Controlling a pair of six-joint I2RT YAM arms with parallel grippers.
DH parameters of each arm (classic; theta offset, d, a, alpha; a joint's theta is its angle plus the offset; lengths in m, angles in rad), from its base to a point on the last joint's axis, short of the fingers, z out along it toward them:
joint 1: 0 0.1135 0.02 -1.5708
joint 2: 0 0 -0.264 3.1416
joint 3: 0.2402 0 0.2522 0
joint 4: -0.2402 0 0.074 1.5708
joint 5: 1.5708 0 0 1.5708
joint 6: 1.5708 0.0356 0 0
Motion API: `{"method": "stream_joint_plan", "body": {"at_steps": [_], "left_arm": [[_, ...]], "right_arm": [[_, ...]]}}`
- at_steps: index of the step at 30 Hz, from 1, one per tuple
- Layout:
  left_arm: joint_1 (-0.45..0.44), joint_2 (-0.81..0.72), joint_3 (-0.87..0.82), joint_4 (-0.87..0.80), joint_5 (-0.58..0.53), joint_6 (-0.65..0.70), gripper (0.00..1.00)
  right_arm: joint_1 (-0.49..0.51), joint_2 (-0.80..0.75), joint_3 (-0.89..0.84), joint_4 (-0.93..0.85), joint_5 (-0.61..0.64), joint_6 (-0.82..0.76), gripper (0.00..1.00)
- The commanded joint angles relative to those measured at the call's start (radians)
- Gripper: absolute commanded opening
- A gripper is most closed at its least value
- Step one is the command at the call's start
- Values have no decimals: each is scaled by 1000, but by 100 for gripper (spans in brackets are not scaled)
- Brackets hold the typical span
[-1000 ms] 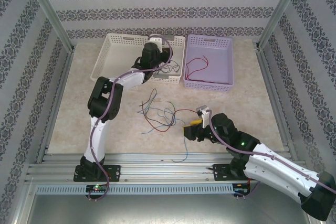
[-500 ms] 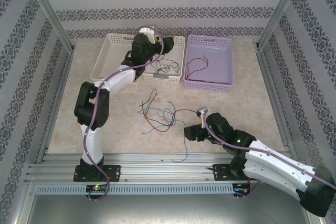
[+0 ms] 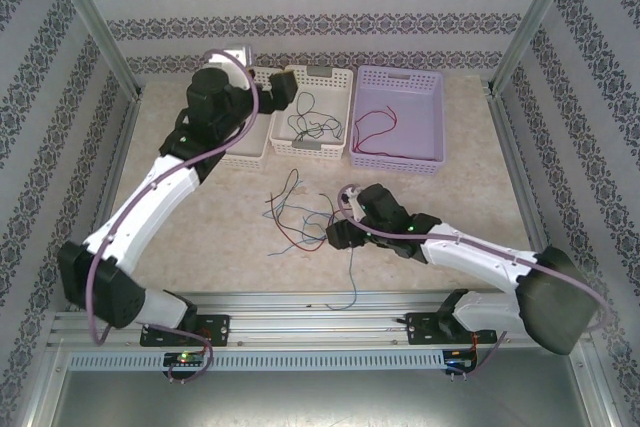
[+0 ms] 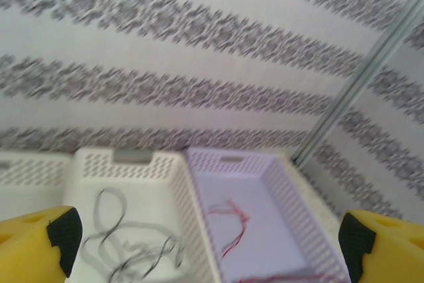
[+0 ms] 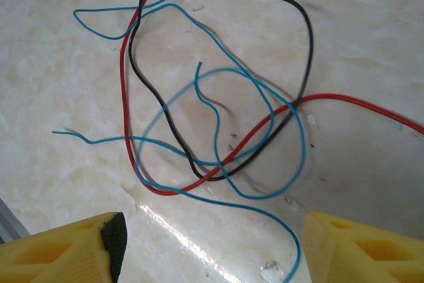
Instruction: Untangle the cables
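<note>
Yellow-padded, L to R: logging left gripper (image 4: 205,233) spread wide, empty, above white basket (image 3: 310,72) w/ dark wires (image 3: 312,127); noting red wire (image 3: 372,132) in lilac basket (image 3: 398,73). Finding cables (image 3: 300,215) knotted at table (image 3: 470,197) ctr. Logging right gripper (image 5: 212,238) parted, gripping nothing, just over tangle. Advising: pinching one free end, e.g. black (image 5: 307,44), drawing out slowly, avoiding crossings w/ blue (image 5: 301,157).

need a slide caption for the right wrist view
Open right gripper hovers over tangled red, blue and black cables on the pale table.
</note>
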Motion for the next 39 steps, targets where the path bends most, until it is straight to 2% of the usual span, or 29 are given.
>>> {"method": "stream_joint_plan", "body": {"at_steps": [1,7,11,16,30,34,39], "left_arm": [[7,-115,-99,-203,-123,78,100],[7,-354,-352,-140,-310,127,100],[7,-401,-420,-104,-400,145,100],[7,-398,-426,-111,-416,153,100],[-20,-449,-464,-75,-502,206,100],[-22,-448,-467,-69,-514,211,100],[-23,-451,-469,-68,-512,213,100]], "right_arm": [[22,51,42,25,-50,-65,71],[46,128,42,-4,-50,-34,70],[68,180,68,-83,8,11,69],[92,182,74,-119,110,47,68],[94,349,162,-79,214,60,62],[94,394,176,-75,238,59,55],[93,419,175,-69,253,56,39]]}}
